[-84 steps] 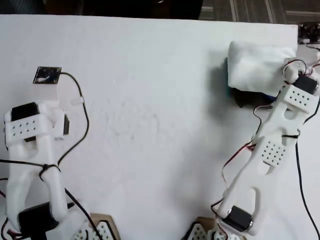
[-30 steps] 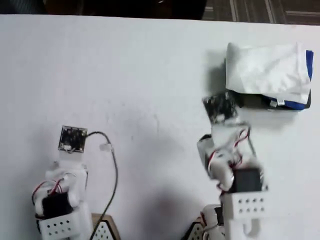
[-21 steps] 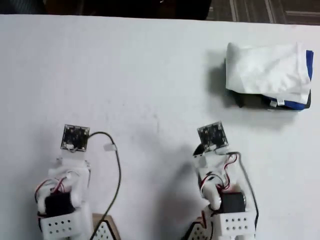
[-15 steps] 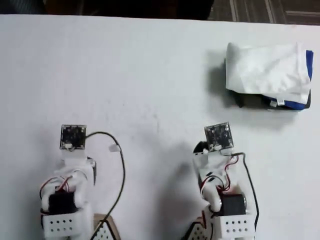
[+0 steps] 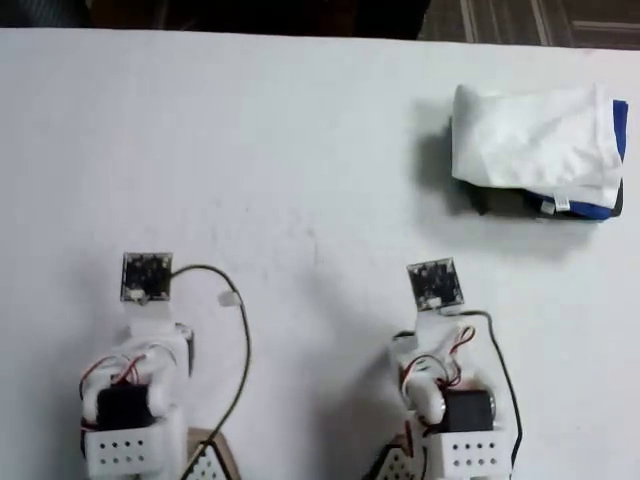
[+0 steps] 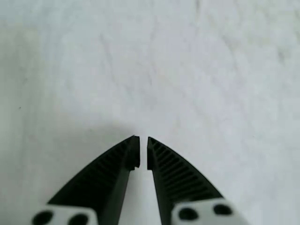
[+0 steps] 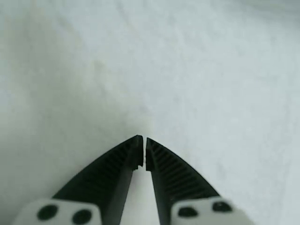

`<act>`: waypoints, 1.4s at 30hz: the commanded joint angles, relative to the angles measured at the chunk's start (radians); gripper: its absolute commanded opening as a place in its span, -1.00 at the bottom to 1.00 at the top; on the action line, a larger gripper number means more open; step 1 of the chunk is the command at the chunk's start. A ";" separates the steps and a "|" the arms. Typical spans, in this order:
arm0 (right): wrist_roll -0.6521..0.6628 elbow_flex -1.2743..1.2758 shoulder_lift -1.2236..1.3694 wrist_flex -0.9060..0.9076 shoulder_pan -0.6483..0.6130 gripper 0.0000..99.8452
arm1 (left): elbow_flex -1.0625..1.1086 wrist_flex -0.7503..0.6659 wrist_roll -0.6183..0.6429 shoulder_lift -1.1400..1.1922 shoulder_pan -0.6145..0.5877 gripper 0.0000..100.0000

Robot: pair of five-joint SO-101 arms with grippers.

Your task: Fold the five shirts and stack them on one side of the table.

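Left jaws: pressed together, empty, over the bare white worktop.
Right jaws: likewise pressed together, empty.
Shirts: stack of folded cloth shirts, white over blue and black, well ahead of the right jaws, off to their right.
Risk: the stack looks lopsided, so a careless brush could spill it.

Looks like a robotics lab bench: plain white surface, two small white arms at lower frame, bare camera boards, loose wiring, dark floor upper right.
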 commanded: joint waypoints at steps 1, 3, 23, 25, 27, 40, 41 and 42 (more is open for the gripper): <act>-0.005 0.009 -0.016 0.008 0.004 -0.96 | 0.021 0.006 0.009 -0.026 0.008 -0.88; -0.005 0.009 -0.016 0.008 0.004 -0.96 | 0.021 0.006 0.009 -0.026 0.008 -0.88; -0.005 0.009 -0.021 0.010 0.139 -0.96 | 0.021 0.008 0.009 -0.025 0.057 -0.88; -0.005 0.009 -0.021 0.010 0.139 -0.96 | 0.021 0.008 0.009 -0.025 0.057 -0.88; -0.005 0.009 -0.021 0.010 0.139 -0.96 | 0.021 0.008 0.009 -0.025 0.057 -0.88; -0.005 0.009 -0.021 0.010 0.139 -0.96 | 0.021 0.008 0.009 -0.025 0.057 -0.88; -0.005 0.009 -0.021 0.010 0.139 -0.96 | 0.021 0.008 0.009 -0.025 0.057 -0.88; -0.005 0.009 -0.021 0.010 0.139 -0.96 | 0.021 0.008 0.009 -0.025 0.057 -0.88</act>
